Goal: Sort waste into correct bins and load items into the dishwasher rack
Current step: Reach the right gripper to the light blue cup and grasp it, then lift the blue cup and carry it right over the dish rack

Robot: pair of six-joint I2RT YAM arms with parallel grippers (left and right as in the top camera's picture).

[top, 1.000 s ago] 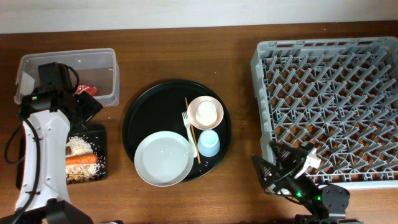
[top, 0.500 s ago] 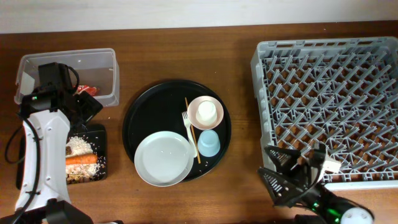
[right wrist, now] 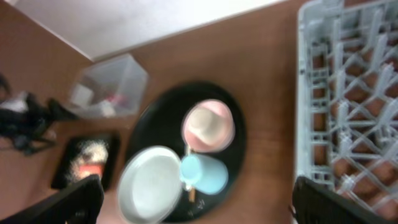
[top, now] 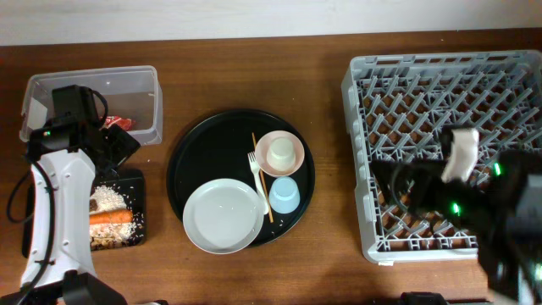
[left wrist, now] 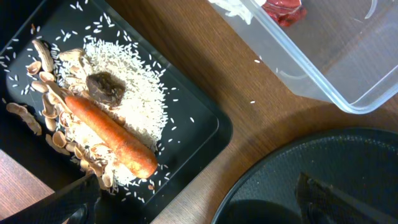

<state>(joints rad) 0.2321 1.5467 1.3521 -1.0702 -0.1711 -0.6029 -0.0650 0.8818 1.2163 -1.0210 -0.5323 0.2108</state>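
**Both pincers spread and empty; every dish still to be loaded**

The right pincer (right wrist: 198, 183) is spread wide and holds nothing. It hangs over the left part of the rack (top: 423, 61), though the overhead view of it is blurred. The left pincer (left wrist: 198, 183) is also spread and empty. It hangs above the black tray (left wrist: 193, 134) of scraps, with the tub (left wrist: 336, 74) ahead of it. No dish is in the rack. All of them lie on the round tray (top: 203, 152), to the left of the right pincer and to the right of the left pincer.

*Risks (judged).*
- Rack: a low sweep leftward could snag a finger on a peg or on the rack wall. The pincer is now high above the table.
- Plate (top: 222, 216): it lies flat, so a finger may slide off its rim or shove it into the fork.
- Bowl (top: 264, 146): the cream cup (top: 281, 152) sits inside it, and a tilted lift could tip the cup out.
- Blue cup (top: 284, 195): it is just beside the bowl and may be knocked.
- Fork (top: 257, 178) and chopsticks (top: 254, 142): they are thin and flat, so a pinch may scrape the round tray or catch both.

*Orientation.* The fork's long axis runs from the robot's side to the far side, with the tines at the far end. The chopsticks lie just to its right and nearly parallel, with the far end leaning slightly left. A pinch would need one finger on each side of that axis.
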